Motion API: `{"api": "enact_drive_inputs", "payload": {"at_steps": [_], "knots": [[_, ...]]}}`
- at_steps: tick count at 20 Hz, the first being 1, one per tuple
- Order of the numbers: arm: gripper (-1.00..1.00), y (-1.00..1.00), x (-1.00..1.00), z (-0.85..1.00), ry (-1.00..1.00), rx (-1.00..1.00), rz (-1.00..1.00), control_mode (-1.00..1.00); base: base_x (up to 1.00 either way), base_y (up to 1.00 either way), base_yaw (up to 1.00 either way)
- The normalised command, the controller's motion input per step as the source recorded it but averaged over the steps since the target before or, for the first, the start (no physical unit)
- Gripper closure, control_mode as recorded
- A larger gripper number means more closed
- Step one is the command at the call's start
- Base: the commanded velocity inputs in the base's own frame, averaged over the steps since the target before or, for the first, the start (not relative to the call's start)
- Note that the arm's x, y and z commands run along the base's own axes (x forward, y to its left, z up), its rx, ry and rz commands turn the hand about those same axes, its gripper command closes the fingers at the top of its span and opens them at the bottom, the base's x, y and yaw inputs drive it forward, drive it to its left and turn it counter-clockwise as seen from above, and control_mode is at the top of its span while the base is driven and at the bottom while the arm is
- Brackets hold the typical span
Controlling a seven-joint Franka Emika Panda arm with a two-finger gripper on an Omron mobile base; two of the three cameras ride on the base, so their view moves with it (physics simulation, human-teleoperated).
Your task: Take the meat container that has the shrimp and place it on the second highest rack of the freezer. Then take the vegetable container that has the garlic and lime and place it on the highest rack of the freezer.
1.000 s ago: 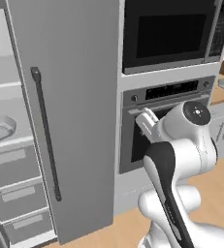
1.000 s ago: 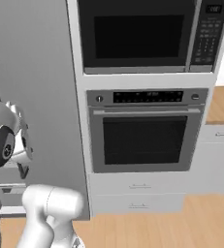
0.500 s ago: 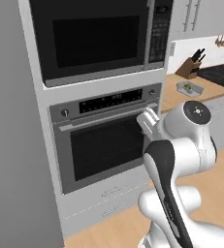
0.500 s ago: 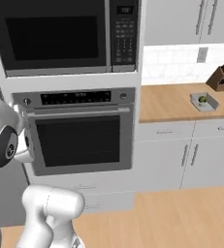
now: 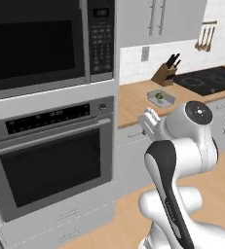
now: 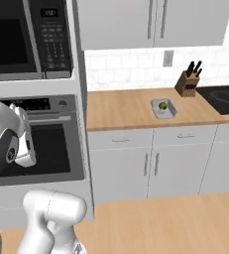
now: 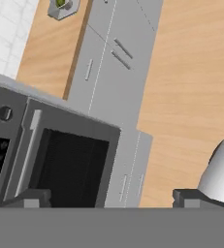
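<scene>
Well apart from everything, the small dark fingers (image 7: 33,198) are standing spread wide and empty at the hand view's bottom, while the small dark green lime (image 7: 60,3) is sitting in its grey tray (image 7: 65,11) on the wooden worktop (image 7: 45,53) at upper left.

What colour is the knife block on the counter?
Brown, with dark knife handles; the knife block shows best in the right base view.

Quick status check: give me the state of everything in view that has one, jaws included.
Gripper: jaws open, holding nothing.
Oven: door shut.
Microwave: door shut.
Tray: on the counter, lime inside.
Base cabinets: doors and drawers shut.
Knife block: upright, knives in.
</scene>
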Motion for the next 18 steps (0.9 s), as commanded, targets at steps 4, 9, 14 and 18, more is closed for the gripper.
{"api": "enact_drive_inputs", "payload": {"at_steps": [4,9,14,18], "knots": [[-1.0,0.0,0.0,0.0,0.0,0.0,0.0,1.0,0.85,-1.0,0.0],[-1.0,0.0,0.0,0.0,0.0,0.0,0.0,1.0,0.82,-1.0,0.01],[-1.0,0.0,0.0,0.0,0.0,0.0,0.0,1.0,0.98,-0.91,0.09],[-1.0,0.0,0.0,0.0,0.0,0.0,0.0,1.0,1.0,-0.87,0.17]]}}
